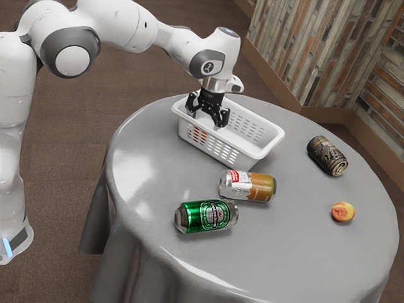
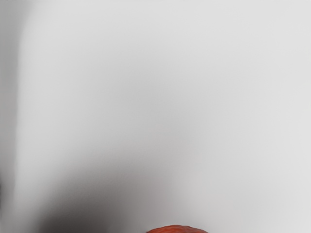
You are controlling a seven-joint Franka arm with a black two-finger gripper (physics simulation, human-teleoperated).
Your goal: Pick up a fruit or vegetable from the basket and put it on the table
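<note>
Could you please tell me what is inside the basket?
Something orange-red shows through slots in the basket, below the hand; the wrist view shows its rounded edge. The basket hides the rest, so I cannot name it or rule out more.

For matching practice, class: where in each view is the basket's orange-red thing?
Exterior view: orange-red thing, behind slots of the basket, below the end effector.
Wrist view: orange-red thing at the picture's edge, against a pale surface.
Shared landmark: the basket, likely that pale surface.
</note>
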